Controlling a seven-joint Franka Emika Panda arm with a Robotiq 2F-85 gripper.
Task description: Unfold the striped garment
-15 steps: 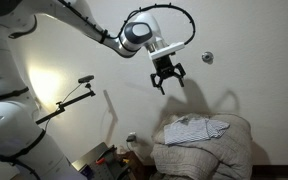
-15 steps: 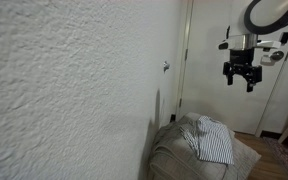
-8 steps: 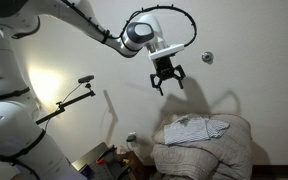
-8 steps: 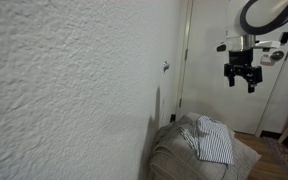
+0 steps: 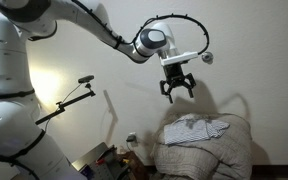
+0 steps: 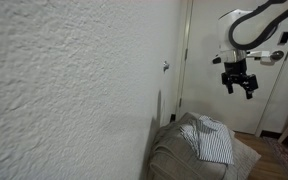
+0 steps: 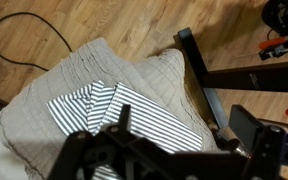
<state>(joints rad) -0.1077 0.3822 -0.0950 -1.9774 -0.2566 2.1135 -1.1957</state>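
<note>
The striped garment [image 5: 196, 128] lies folded on top of a beige cushioned seat [image 5: 209, 152]. It also shows in an exterior view [image 6: 215, 138] and in the wrist view [image 7: 124, 112], white with dark stripes. My gripper [image 5: 178, 91] hangs in the air well above it, open and empty. It also shows in an exterior view [image 6: 237, 88]. In the wrist view my fingers [image 7: 249, 130] are spread wide over the garment.
The seat [image 6: 189, 155] stands against a white wall. A camera on a tripod arm [image 5: 84, 82] stands off to the side. A door [image 6: 229, 60] is behind the arm. In the wrist view a black cable [image 7: 14, 40] lies on the wood floor, and a black stand [image 7: 199, 70] is beside the seat.
My gripper has moved sideways toward the spot above the garment and dropped a little. It stays open. The garment has not moved.
</note>
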